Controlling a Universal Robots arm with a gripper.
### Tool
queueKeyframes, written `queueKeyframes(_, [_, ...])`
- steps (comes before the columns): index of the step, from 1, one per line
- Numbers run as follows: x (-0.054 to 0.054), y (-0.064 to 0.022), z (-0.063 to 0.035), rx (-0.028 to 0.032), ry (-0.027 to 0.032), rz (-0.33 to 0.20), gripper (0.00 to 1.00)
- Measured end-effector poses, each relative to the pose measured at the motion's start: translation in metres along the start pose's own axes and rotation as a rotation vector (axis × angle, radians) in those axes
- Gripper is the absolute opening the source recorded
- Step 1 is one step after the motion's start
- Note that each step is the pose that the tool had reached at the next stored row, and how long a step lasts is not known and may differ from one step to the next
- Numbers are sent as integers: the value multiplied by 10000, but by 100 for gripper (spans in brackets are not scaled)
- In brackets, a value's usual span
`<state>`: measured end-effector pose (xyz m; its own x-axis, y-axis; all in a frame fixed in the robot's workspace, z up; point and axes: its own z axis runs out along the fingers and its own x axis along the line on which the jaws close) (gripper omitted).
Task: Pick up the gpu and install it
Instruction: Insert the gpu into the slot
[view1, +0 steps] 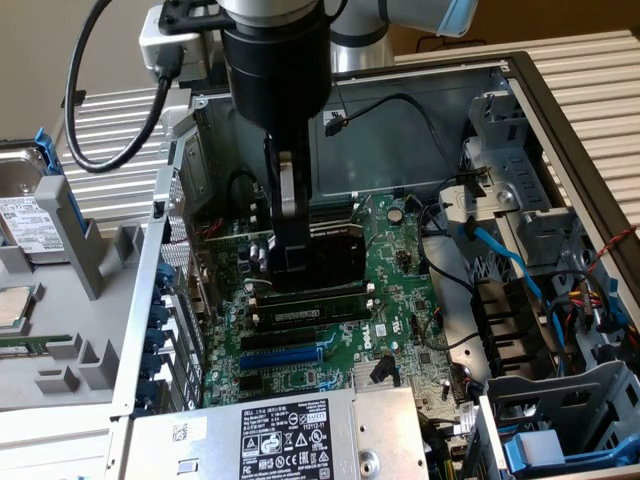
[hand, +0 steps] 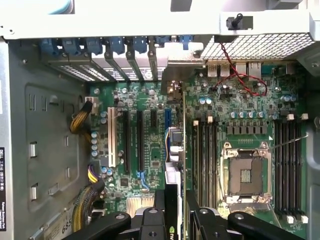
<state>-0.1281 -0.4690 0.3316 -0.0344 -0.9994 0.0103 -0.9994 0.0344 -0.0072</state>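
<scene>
Exterior view. Install step in hand, by the look of it: pick-up done, seating not yet done. Stands near-vertical, reaching from above into the open case (view1: 560, 95), wrist straight, pincer (view1: 293, 262) low over the board (view1: 400, 290). Grips the gpu (view1: 328, 255), closed on it, with the black shroud just beside the fingers and hanging below them. Hovers near the sticks (view1: 310, 310), with the long slots (view1: 285, 355) a little further out from the pincer, towards the power supply (view1: 300, 430). Hard to tell from here whether touching the board or apart from it.

Wrist view. Looks down along the card: gpu (hand: 172, 150) edge-on between the two fingers (hand: 159, 205), clamped on both faces, pale logo close to the grip. Runs forward from the pincer (hand: 175, 200) to its metal bracket (hand: 172, 92) near the rear wall of the case. Off one side of the pincer, the row of slots (hand: 127, 140); off the other side, the sticks (hand: 205, 155) and, beyond them, the bare socket (hand: 245, 172). Seems to hang above the board, just beside the blue slot (hand: 167, 117) and not yet down in any slot, though hard to say for certain.

Next move, as a judgement: calls for the card's lower edge parallel to the slot and square over it, bracket in line with the rear opening, then a straight, even push with no tilt.
</scene>
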Motion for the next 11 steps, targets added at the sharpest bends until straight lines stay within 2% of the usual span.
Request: queueKeyframes(11, [1, 39, 64, 3, 51, -1, 27])
